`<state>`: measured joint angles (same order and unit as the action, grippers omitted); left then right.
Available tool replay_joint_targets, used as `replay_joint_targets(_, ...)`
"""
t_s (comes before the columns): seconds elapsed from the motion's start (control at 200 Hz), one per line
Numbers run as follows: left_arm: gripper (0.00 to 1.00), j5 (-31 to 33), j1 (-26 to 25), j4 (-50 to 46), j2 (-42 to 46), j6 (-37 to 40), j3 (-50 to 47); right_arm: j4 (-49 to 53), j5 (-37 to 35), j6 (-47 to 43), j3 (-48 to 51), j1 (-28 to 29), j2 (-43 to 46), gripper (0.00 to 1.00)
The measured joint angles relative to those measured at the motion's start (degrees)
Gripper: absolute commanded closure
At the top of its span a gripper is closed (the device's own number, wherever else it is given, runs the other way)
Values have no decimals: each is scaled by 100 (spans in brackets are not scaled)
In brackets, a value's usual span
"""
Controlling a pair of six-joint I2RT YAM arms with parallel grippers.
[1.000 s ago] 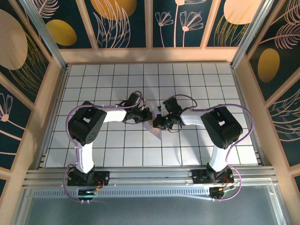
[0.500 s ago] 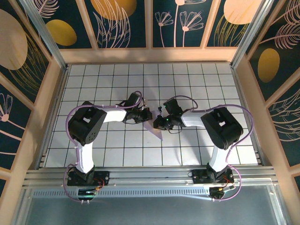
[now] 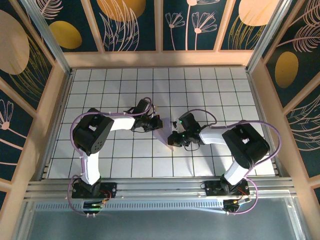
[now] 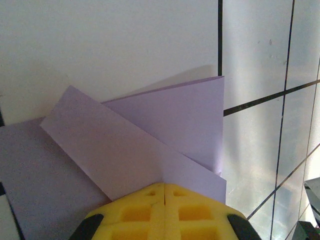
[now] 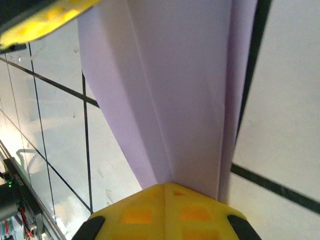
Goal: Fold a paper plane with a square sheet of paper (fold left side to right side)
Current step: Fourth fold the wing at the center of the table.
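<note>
1. Enclosure walls [image 3: 135, 25]: dark blue panels with gold discs and pale line-drawn plants, in light wood frames, on three sides.
2. Tabletop [image 3: 100, 85]: white tiles with a black grid.
3. Left arm [image 3: 92, 132] and right arm [image 3: 242, 142]: black and white, both reaching in to mid-tabletop.
4. Sheet of paper [image 3: 164, 134]: pale lavender, plain, partly folded. It lies mid-tabletop between the two arms' tips. The left wrist view [image 4: 150, 135] shows a diagonal flap overlapping a triangular layer with a crisp straight edge. The right wrist view [image 5: 175, 90] shows long creases narrowing toward the near end.
5. Left fingers [image 4: 160, 192]: yellow, clenched tight, tips meeting the flap.
6. Right fingers [image 5: 161, 192]: yellow, clenched tight against the narrow end. Whether either pair pinches a layer cannot be told.
</note>
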<state>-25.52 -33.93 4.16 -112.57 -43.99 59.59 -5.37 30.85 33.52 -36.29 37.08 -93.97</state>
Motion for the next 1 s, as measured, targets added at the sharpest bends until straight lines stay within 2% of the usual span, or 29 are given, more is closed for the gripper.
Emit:
replay_joint_targets(0.485,100,2,-2,-33,0,11,15,111,2,160,577,81,599,100)
replay_joint_targets(0.771,98,7,-4,-33,2,26,28,1239,22,87,693,83,1222,100)
replay_joint_targets(1.001,80,-61,17,-13,85,-28,57,1738,-181,-393,260,-505,1993,66)
